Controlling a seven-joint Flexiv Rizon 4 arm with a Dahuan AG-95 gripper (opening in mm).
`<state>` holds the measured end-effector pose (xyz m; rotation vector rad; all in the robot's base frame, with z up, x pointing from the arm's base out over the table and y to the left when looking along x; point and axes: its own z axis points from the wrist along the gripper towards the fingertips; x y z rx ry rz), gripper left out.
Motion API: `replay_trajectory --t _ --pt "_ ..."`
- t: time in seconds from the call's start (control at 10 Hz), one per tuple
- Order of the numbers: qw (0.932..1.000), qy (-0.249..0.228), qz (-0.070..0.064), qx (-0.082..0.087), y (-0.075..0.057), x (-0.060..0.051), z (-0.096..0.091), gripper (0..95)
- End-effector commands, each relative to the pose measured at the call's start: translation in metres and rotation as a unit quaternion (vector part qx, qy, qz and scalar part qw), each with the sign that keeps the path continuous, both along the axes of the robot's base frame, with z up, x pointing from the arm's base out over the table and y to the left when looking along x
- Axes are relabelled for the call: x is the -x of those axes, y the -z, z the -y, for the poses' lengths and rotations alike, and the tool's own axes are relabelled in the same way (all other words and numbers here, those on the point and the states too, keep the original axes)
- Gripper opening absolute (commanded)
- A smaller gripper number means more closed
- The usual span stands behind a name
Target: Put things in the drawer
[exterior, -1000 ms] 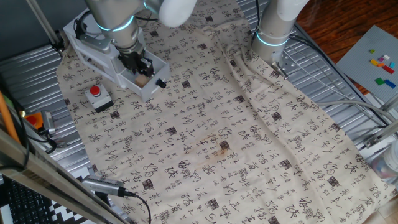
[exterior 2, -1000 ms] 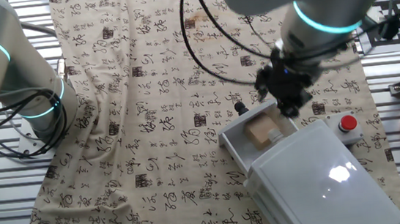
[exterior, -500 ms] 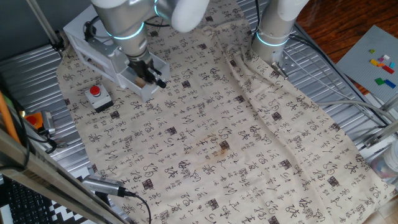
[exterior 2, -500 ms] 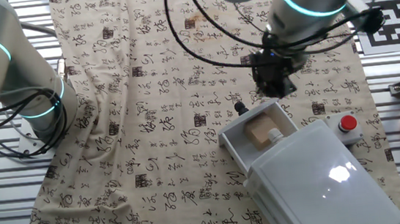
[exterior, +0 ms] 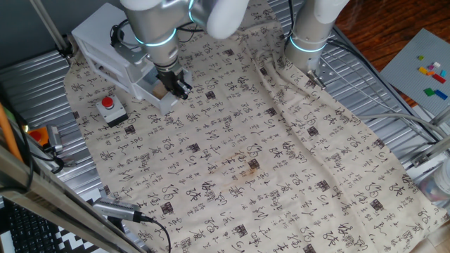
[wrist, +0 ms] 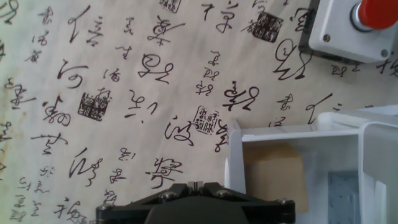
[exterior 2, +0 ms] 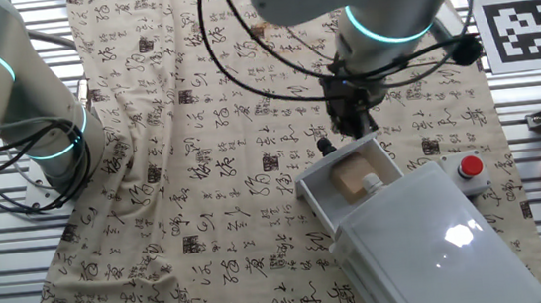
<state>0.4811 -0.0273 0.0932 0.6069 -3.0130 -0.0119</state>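
Note:
The pale tan block [exterior 2: 355, 175] lies inside the pulled-out drawer [exterior 2: 317, 199] of the white cabinet [exterior 2: 429, 246]. It also shows in the hand view [wrist: 273, 177], inside the drawer's white rim [wrist: 235, 163]. My gripper [exterior 2: 349, 130] hangs just outside the drawer's front, over the printed cloth, near the small black knob [exterior 2: 324, 147]. In the hand view my gripper [wrist: 194, 185] has its jaws together with nothing between them. In one fixed view my gripper [exterior: 179, 88] stands at the drawer's [exterior: 160, 102] front corner and hides most of the inside.
A grey box with a red button [exterior 2: 470, 167] sits beside the cabinet and shows in the hand view [wrist: 376, 12]. A second arm's base [exterior 2: 51, 143] stands at the cloth's far side. Printed cloth [exterior: 267, 161] covers the table. Cables hang over it.
My gripper has moved from above the open drawer to just outside its front, over the cloth. The block has stayed in the drawer.

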Motion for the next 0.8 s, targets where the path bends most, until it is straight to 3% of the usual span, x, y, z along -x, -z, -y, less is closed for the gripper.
replay_trajectory --t 0.1,0.8 --pt "0.9999 -0.008 0.007 0.001 0.007 -0.003 0.005 0.0" --pt "0.9994 -0.035 0.006 0.001 0.007 -0.005 0.033 0.0"
